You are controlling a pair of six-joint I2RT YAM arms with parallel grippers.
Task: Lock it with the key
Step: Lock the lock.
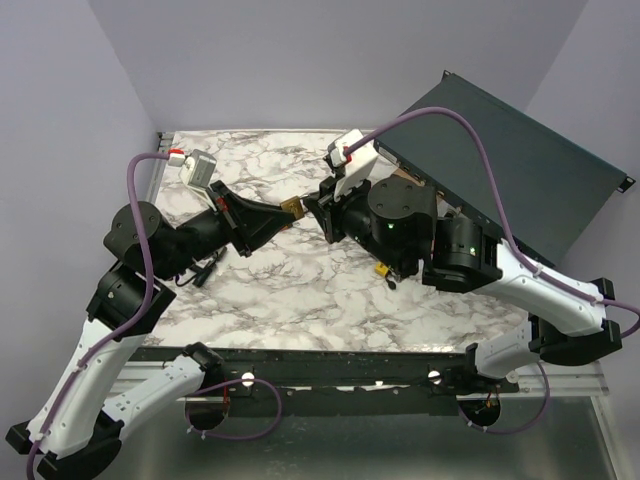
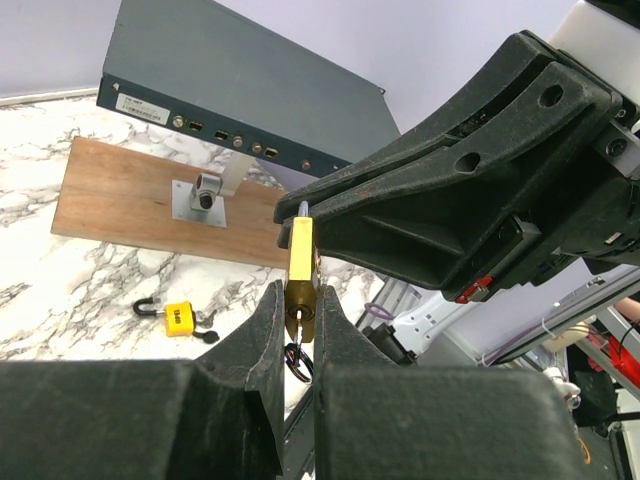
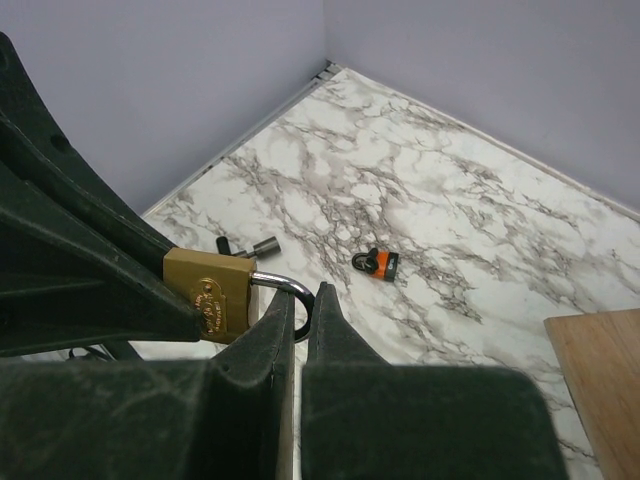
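A brass padlock [image 3: 210, 295] hangs in the air between both grippers over the marble table [image 1: 300, 290]. My left gripper [image 2: 298, 295] is shut on the key in the padlock's body [image 2: 300, 262]. The key sits in the keyhole on its underside, with a key ring [image 2: 298, 362] hanging below. My right gripper [image 3: 303, 300] is shut on the steel shackle [image 3: 285, 287], which curves down between its fingertips. Whether the shackle's free end is seated in the body is hidden. In the top view the padlock [image 1: 292, 208] sits between the left gripper [image 1: 283, 213] and the right gripper [image 1: 312, 212].
A yellow padlock [image 2: 178, 317] and an orange padlock [image 3: 378, 263] lie on the marble. A wooden board [image 2: 130, 200] carries a metal fixture [image 2: 205, 192]. A dark grey case [image 1: 520, 170] leans at the back right. A small key or cylinder [image 3: 250, 245] lies near the left wall.
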